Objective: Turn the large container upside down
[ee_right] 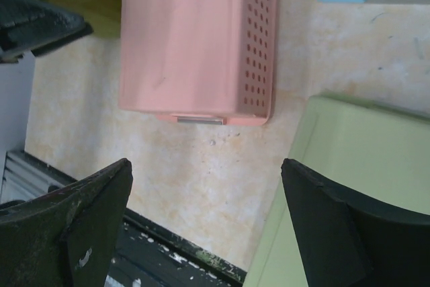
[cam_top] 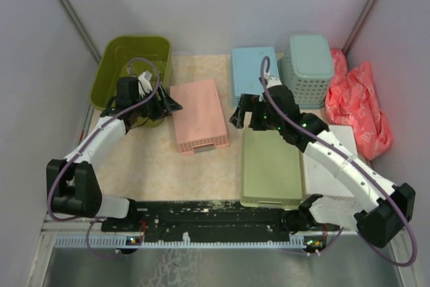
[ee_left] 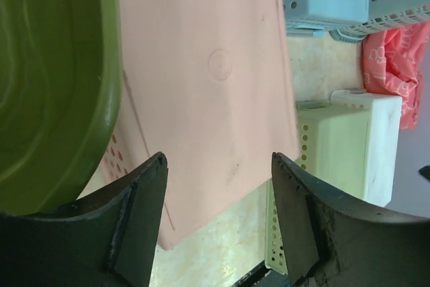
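The large container [cam_top: 131, 68] is a deep olive-green tub standing open side up at the back left. In the left wrist view its rim and inside [ee_left: 54, 85] fill the left edge. My left gripper [cam_top: 169, 104] is open and empty at the tub's near right corner. The tub's rim lies outside the jaws, beside the left finger [ee_left: 144, 213]. Between the jaws I see the pink basket [ee_left: 208, 78] and bare table. My right gripper [cam_top: 238, 113] is open and empty over the table's middle, between the pink basket [ee_right: 188, 38] and the light-green tray [ee_right: 363, 166].
The pink basket [cam_top: 198, 115] lies upside down right of the tub. A blue basket [cam_top: 254, 72] and a pale teal basket [cam_top: 307, 68] stand upside down at the back. The light-green tray [cam_top: 270, 166], a white basket [cam_top: 336, 159] and a red bag [cam_top: 359, 102] are on the right.
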### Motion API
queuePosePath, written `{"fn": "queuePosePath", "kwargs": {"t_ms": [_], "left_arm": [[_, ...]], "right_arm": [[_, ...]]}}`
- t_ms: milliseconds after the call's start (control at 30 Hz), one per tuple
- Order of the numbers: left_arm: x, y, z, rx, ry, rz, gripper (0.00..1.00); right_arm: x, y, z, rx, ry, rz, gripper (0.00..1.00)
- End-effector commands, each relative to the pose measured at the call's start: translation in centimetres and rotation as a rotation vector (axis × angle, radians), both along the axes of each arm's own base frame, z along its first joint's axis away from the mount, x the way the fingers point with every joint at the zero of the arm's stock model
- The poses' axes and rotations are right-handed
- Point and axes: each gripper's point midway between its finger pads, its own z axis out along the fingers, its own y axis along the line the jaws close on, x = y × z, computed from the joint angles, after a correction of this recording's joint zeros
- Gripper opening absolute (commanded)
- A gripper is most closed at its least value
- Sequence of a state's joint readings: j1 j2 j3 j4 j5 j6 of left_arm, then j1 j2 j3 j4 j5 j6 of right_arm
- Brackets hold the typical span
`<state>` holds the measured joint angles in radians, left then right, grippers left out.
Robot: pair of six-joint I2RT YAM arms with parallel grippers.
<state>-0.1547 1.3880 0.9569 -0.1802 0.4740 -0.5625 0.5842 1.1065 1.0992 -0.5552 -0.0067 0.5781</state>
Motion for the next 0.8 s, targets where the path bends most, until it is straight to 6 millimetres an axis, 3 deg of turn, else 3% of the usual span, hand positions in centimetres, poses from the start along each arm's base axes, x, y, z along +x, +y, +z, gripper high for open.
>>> {"fn": "queuePosePath", "kwargs": {"t_ms": [0,233,433,600,767], "left_arm": [[-0.5,1.2,1.4,0.091,0.003,0.009,0.70],[-0.8,1.6,10.7,0.134,-0.183,0.012,0.76],[-1.0,6.1,14.8,0.320,-0.281,0.186,0.83],[-1.4,8.1,16.4,0.383,-0.286,0.258,0.88],[-1.7,8.3,16.3,0.378,-0.252,0.280,0.92]], "right_arm": [[-0.5,4.4,-1.0,0.037,-0.010,0.091,0.93],[-3.9,12.4,-5.3,0.013,0.040,0.289,0.94],[-4.8,17.8,-9.4,0.025,0.104,0.386,0.94],[-2.3,20.7,-12.0,0.008,0.182,0.280,0.94],[3.5,22.3,-11.6,0.071,0.152,0.034,0.95]]}}
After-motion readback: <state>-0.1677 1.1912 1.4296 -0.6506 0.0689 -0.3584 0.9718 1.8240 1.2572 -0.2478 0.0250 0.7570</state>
